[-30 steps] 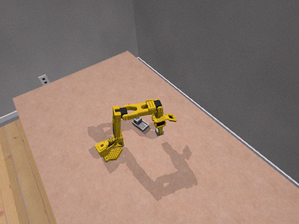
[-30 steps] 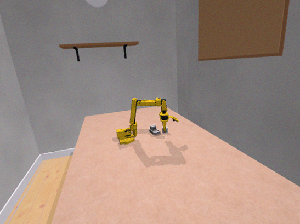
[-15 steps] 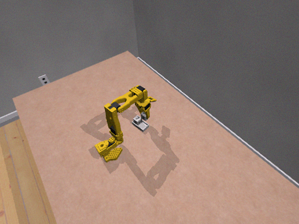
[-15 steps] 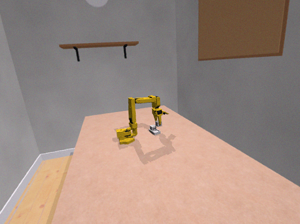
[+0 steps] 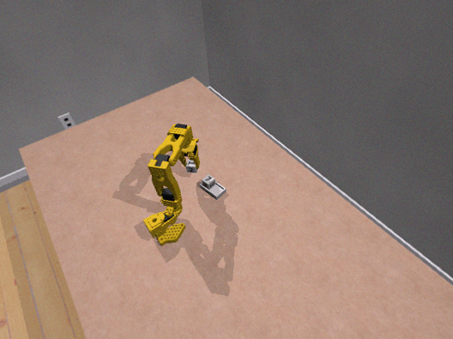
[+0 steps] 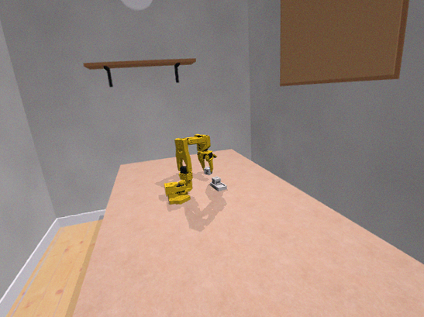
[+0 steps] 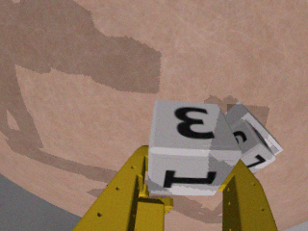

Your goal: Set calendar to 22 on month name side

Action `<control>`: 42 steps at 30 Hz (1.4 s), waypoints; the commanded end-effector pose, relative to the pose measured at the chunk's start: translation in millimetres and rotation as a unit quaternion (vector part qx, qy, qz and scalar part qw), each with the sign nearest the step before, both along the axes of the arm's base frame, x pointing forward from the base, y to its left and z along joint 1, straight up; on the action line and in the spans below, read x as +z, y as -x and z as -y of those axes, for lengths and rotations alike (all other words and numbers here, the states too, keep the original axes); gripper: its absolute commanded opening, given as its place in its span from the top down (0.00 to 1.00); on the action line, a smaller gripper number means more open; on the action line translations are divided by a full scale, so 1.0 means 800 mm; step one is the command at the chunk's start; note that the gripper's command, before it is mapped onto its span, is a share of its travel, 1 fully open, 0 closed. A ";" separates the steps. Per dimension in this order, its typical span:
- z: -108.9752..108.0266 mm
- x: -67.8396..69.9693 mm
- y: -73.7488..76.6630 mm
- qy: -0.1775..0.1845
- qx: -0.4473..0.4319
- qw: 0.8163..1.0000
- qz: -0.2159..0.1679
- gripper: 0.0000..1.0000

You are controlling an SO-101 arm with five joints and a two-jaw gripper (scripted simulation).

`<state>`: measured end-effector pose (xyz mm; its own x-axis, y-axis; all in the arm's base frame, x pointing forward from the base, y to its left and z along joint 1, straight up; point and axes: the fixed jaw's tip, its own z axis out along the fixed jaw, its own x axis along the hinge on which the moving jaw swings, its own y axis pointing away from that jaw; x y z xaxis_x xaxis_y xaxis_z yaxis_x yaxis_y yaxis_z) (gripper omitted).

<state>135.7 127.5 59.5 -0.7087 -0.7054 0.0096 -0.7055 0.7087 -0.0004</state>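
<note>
My gripper (image 5: 191, 165) (image 6: 208, 170) (image 7: 192, 156) is shut on a white cube (image 5: 191, 168) (image 6: 207, 172) (image 7: 185, 153) and holds it above the table. In the wrist view the held cube shows a 3 on one face, upside down or mirrored to the eye, and a 1 lying on its side on another. The grey-white tray (image 5: 221, 194) (image 6: 220, 188) lies on the table, partly behind the held cube in the wrist view. The other cube (image 5: 208, 182) (image 6: 216, 181) (image 7: 245, 150) is in the tray's far end in the top and exterior views. Its digits and the month's name are not clearly readable.
The arm's yellow base (image 5: 155, 224) (image 6: 175, 189) stands on the pinkish table (image 5: 278, 266) (image 6: 239, 270), left of the tray in the top and exterior views. Grey walls stand beyond the table's far and right edges. The arm's shadow falls across the table.
</note>
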 end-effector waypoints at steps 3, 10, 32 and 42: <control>-0.029 0.010 0.029 -0.022 0.082 0.996 0.021 1.00; -0.043 0.008 0.059 -0.024 0.152 0.988 0.019 1.00; -0.047 0.006 0.084 -0.024 0.192 0.981 0.017 1.00; -0.047 0.006 0.084 -0.024 0.192 0.981 0.017 1.00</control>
<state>68.0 160.6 57.2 -0.3869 -0.9221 0.0037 -0.9221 0.3869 -0.0009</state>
